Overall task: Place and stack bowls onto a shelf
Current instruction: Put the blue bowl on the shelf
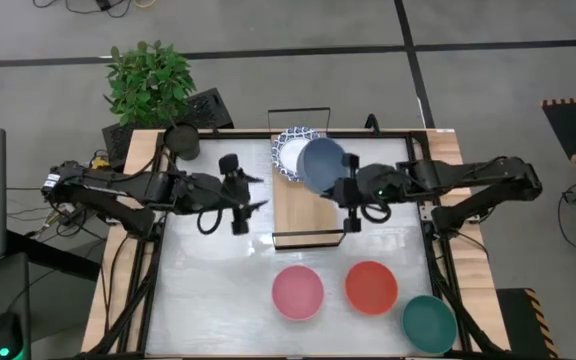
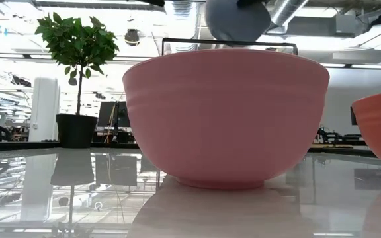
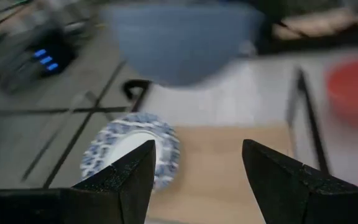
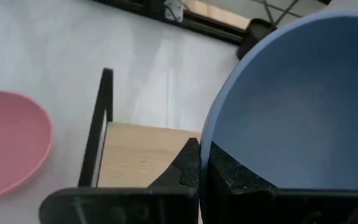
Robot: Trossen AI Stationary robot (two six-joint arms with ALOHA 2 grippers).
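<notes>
Above the shelf (image 1: pixel 303 205), right fingers (image 4: pixel 194 165) clamped on slate-blue bowl (image 1: pixel 322 165); left fingers (image 3: pixel 135 171) apart.

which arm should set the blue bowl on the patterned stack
Right. Its gripper is shut on the slate-blue bowl, held above the shelf beside the patterned bowls. The left gripper is open and holds nothing.
</notes>
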